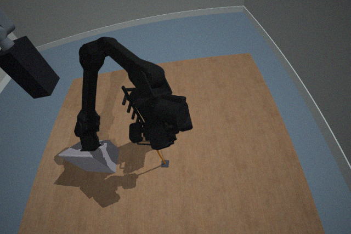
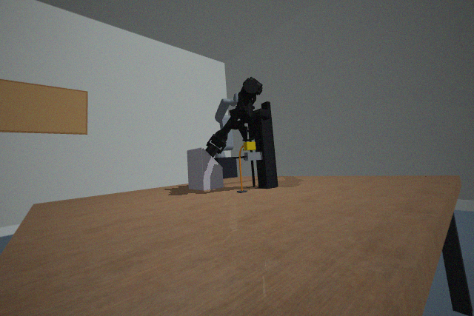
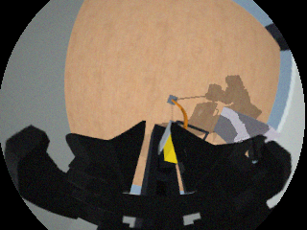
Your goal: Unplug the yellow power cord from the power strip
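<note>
Above the power strip (image 2: 266, 144) we hover our gripper (image 3: 161, 153), half-open and holding nothing, astride the yellow plug (image 2: 249, 146), which looks seated; grasp, pull and release all remain

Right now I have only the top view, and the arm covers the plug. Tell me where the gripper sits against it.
Observer: In the exterior view the gripper is right on top of the yellow plug, which is seated on the grey socket block.
Operator: Give me the fingers.
Observer: In the wrist view the fingers stand apart, with the plug showing in the gap, unclamped.
Operator: Report the cord.
Observer: The yellow cord leaves the plug sideways, then drops straight down.
</note>
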